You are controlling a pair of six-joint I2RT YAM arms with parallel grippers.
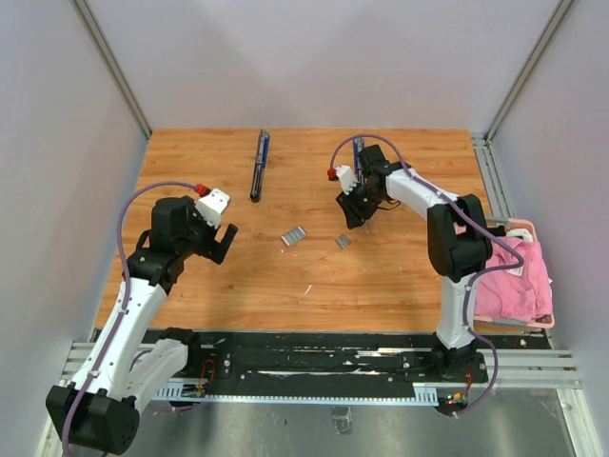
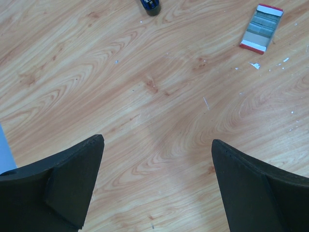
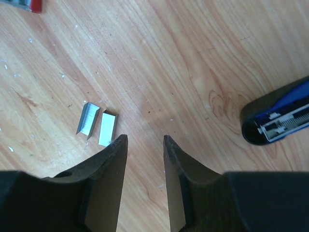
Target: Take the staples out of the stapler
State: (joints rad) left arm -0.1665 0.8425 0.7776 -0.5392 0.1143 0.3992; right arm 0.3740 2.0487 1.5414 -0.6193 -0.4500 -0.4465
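Note:
Two short silvery staples strips (image 3: 88, 118) lie side by side on the wooden table, just left of my right gripper's left fingertip; from above they show as one grey patch (image 1: 342, 242). A black-and-blue stapler (image 3: 277, 118) lies to the right of that gripper with its spring channel exposed; it is partly hidden behind the arm from above (image 1: 358, 152). My right gripper (image 3: 144, 138) (image 1: 354, 211) is open a little and empty, over bare wood. My left gripper (image 2: 158, 140) (image 1: 221, 243) is wide open and empty.
A second long dark-blue stapler (image 1: 259, 167) lies at the back centre; its tip shows in the left wrist view (image 2: 151, 5). A small grey block with red ends (image 1: 294, 234) (image 2: 261, 28) lies mid-table. A pink cloth in a basket (image 1: 519, 276) sits beyond the right edge.

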